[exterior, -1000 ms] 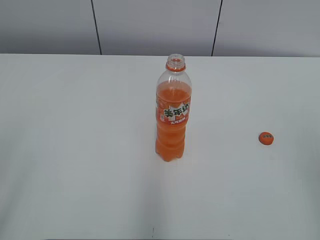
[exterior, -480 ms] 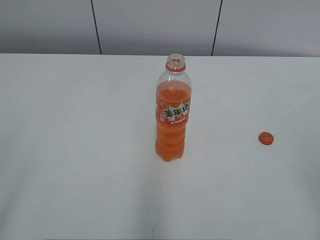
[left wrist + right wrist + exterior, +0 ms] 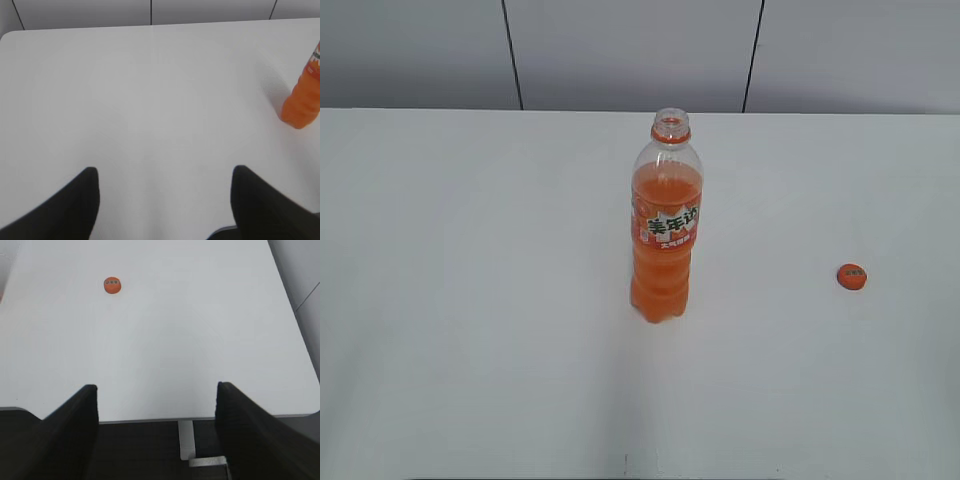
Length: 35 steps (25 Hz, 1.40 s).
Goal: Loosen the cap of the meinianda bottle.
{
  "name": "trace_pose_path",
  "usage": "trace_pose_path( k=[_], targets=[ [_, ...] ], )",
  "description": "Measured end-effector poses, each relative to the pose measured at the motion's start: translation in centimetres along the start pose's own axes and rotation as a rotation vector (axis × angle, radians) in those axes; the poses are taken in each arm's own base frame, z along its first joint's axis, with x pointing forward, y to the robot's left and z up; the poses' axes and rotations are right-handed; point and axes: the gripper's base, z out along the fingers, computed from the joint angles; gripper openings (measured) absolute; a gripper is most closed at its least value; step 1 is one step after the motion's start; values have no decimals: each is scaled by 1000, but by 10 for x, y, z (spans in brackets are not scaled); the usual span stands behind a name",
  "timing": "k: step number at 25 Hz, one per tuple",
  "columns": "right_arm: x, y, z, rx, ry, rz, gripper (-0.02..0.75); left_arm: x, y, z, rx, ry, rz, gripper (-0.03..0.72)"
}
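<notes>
The meinianda bottle [image 3: 666, 225] stands upright mid-table, its mouth bare, orange liquid inside. Its lower body [image 3: 301, 100] shows at the right edge of the left wrist view. The orange cap [image 3: 852, 276] lies flat on the table well to the bottle's right, and appears far ahead in the right wrist view as the cap [image 3: 112, 284]. My left gripper [image 3: 164, 175] is open over bare table, nothing between its fingers. My right gripper [image 3: 157, 390] is open at the table's near edge, holding nothing. Neither arm shows in the exterior view.
The white table [image 3: 470, 300] runs back to a grey panelled wall [image 3: 620, 50]. In the right wrist view the table's front edge [image 3: 150, 419] crosses between the fingers, with dark floor and a metal leg [image 3: 186, 439] below.
</notes>
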Motion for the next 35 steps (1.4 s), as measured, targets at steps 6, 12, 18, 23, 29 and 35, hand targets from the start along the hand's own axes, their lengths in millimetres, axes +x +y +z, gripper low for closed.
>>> trace_pose_path(
  k=[6, 12, 18, 23, 29, 35],
  targets=[
    [6, 0, -7, 8, -108, 1, 547, 0, 0, 0, -2, 0, 0, 499],
    [4, 3, -2, -23, -139, 14, 547, 0, 1, 0, -11, 0, 5, 499],
    [4, 4, 0, -33, -147, 8, 547, 0, 2, 0, -17, 0, 8, 499],
    [4, 8, 0, -73, -155, -42, 547, 0, 2, 0, -19, 0, 9, 499],
    [4, 8, 0, -74, -156, -50, 547, 0, 2, 0, -19, 0, 9, 499],
    [4, 8, 0, -74, -157, -51, 547, 0, 2, 0, -19, 0, 9, 499]
  ],
)
